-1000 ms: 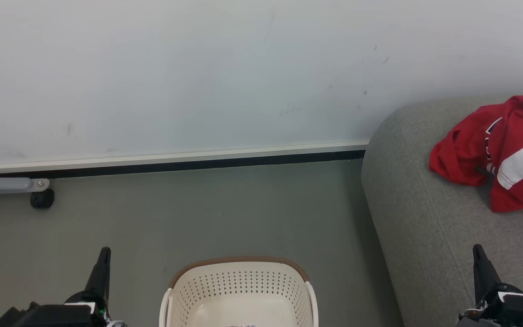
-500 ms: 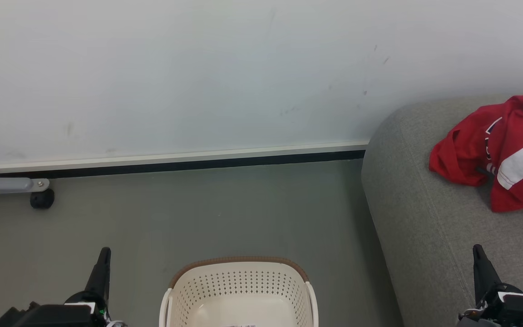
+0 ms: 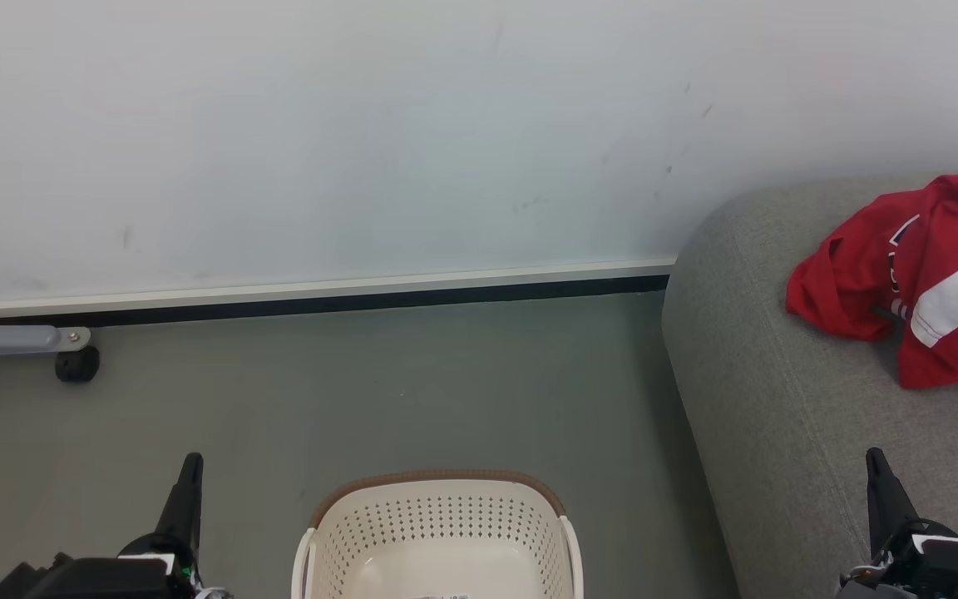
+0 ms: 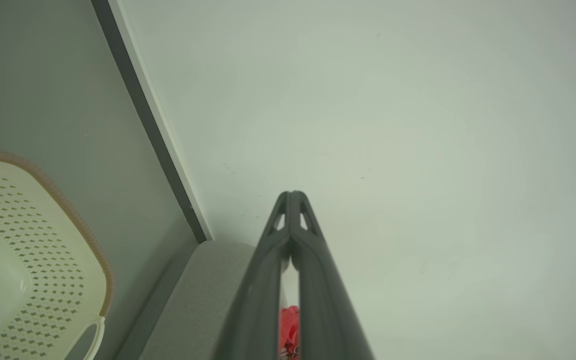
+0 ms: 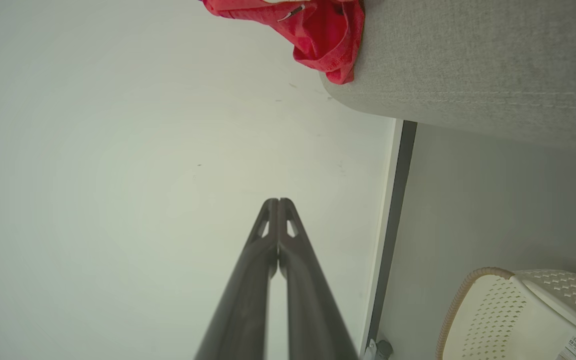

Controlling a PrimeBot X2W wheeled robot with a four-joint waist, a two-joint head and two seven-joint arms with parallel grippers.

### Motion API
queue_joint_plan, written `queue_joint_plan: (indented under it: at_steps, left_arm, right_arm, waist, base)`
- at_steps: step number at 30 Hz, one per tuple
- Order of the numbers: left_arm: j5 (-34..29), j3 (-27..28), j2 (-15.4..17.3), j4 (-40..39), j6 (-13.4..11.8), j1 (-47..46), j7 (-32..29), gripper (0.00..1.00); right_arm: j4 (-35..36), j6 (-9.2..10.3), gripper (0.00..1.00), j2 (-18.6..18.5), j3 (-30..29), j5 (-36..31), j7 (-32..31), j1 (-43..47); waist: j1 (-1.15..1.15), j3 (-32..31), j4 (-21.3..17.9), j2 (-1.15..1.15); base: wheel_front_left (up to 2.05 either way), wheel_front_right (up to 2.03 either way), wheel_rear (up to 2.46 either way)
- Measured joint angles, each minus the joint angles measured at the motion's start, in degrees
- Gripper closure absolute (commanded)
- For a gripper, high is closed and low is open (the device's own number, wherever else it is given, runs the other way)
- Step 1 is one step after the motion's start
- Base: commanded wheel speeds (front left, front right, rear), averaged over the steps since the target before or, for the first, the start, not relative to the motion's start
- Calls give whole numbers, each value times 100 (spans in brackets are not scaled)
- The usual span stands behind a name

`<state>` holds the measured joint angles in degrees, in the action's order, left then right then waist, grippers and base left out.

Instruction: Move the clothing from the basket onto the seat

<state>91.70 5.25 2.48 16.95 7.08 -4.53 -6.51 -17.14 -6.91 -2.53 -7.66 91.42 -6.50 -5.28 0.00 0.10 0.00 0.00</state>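
Left pincer (image 3: 190, 466) at lower left and right pincer (image 3: 876, 462) at lower right are both closed on nothing. Red clothing (image 3: 928, 283) lies heaped on the seat (image 3: 778, 416) at right, and the basket (image 3: 437, 516) at bottom centre looks empty. The transfer seems done; the next move is probably just to confirm the basket's cut-off near part holds nothing.
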Motion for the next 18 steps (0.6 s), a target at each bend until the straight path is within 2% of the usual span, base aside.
queue_joint_plan:
  at_steps: [18]
  left_arm:
    - [1,-1,0,0,0,0,0,100]
  right_arm:
    - [0,0,100,1,1,1,0,0]
  waist:
    - [0,0,0,0]
  base:
    - [0,0,0]
